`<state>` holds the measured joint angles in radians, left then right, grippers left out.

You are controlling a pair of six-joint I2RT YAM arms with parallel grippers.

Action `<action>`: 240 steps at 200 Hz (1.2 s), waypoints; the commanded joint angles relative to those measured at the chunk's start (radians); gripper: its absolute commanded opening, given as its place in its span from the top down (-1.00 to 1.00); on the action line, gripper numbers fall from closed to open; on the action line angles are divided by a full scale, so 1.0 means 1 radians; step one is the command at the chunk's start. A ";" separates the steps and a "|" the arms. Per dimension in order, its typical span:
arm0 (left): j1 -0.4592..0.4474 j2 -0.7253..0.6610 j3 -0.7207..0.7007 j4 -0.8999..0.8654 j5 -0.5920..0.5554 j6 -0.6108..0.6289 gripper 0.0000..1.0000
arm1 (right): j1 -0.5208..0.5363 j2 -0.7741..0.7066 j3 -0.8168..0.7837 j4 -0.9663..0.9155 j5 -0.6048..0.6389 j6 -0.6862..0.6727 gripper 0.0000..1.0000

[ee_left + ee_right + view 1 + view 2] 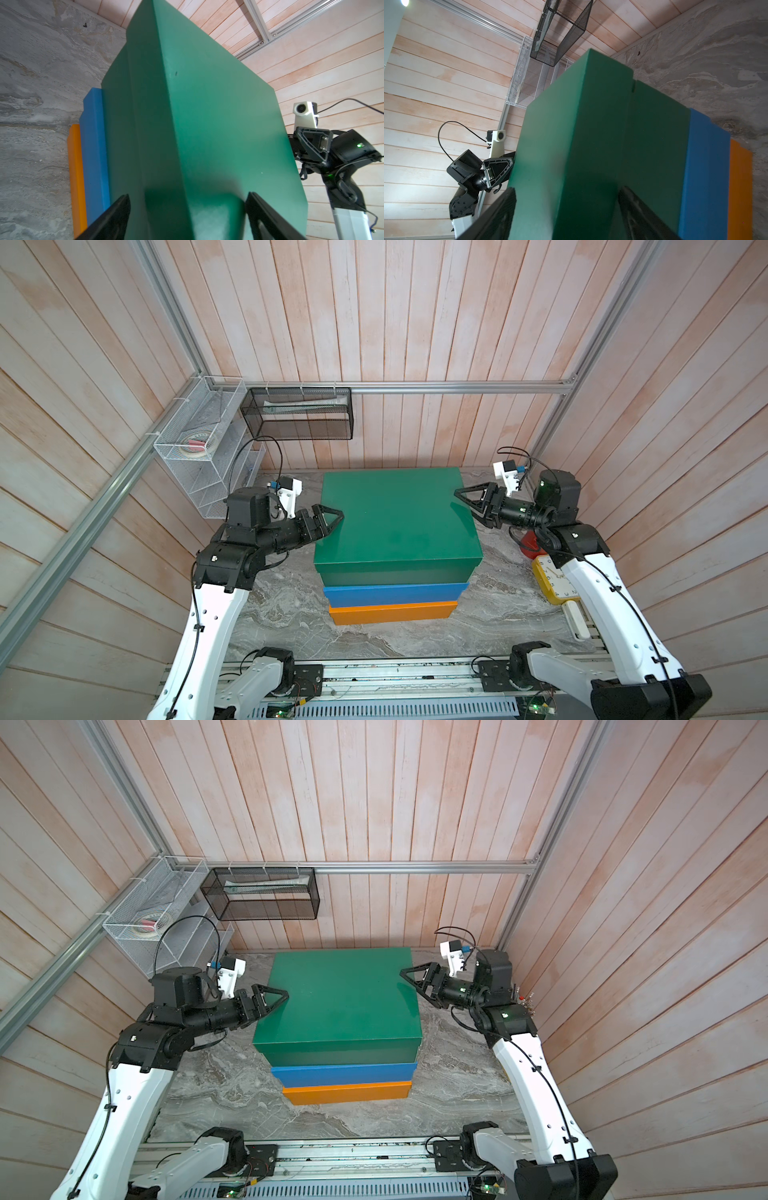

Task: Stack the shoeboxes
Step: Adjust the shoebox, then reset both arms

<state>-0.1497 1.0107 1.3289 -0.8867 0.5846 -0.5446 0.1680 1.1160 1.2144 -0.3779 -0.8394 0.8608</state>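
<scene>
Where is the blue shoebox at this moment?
In both top views the blue shoebox sits near the middle of the marble table, in the middle of the stack: under the green shoebox and on the orange shoebox.

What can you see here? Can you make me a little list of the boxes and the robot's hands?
top box: green shoebox
middle box: blue shoebox
bottom box: orange shoebox
stack stands on: grey marbled table
left gripper: open, jaws on either side of the green shoebox's upper edge
right gripper: open, the same at the opposite edge
on the walls: black mesh basket, white wire rack
by the right arm: yellow clock
</scene>
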 commanded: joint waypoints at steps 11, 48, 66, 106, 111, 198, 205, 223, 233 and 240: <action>0.048 0.003 0.074 -0.038 -0.046 0.054 -1.00 | -0.042 0.018 0.053 -0.035 -0.017 -0.054 -0.77; 0.114 0.042 0.131 -0.035 -0.029 0.096 -1.00 | -0.123 0.050 0.128 -0.086 -0.018 -0.121 -0.96; 0.154 0.075 0.174 -0.012 -0.064 0.125 -1.00 | -0.238 0.084 0.180 -0.082 -0.007 -0.184 -0.95; 0.327 0.109 0.015 0.235 -0.260 0.162 -1.00 | -0.341 0.166 0.084 0.077 0.408 -0.390 -0.95; 0.339 0.107 -0.031 0.284 -0.277 0.169 -1.00 | -0.341 0.177 0.052 0.119 0.449 -0.410 -0.95; 0.143 0.179 -0.955 1.528 -0.766 0.421 -0.99 | -0.291 0.269 -0.821 1.356 0.878 -0.731 -0.96; 0.122 0.230 -0.976 1.603 -0.770 0.436 -1.00 | -0.299 0.282 -0.786 1.298 0.858 -0.702 -0.96; 0.057 0.386 -1.012 1.807 -0.843 0.545 -0.99 | -0.300 0.333 -0.748 1.329 0.828 -0.738 -0.96; 0.001 0.445 -1.018 1.914 -0.932 0.623 -1.00 | -0.299 0.357 -0.735 1.336 0.823 -0.728 -0.95; -0.009 0.477 -1.026 1.987 -0.939 0.650 -1.00 | -0.297 0.343 -0.706 1.241 0.812 -0.721 -0.96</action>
<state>-0.0944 1.3933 0.3241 0.6590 -0.1738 -0.0933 -0.1307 1.4502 0.4374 0.7742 -0.0380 0.1642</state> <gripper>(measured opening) 0.997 0.978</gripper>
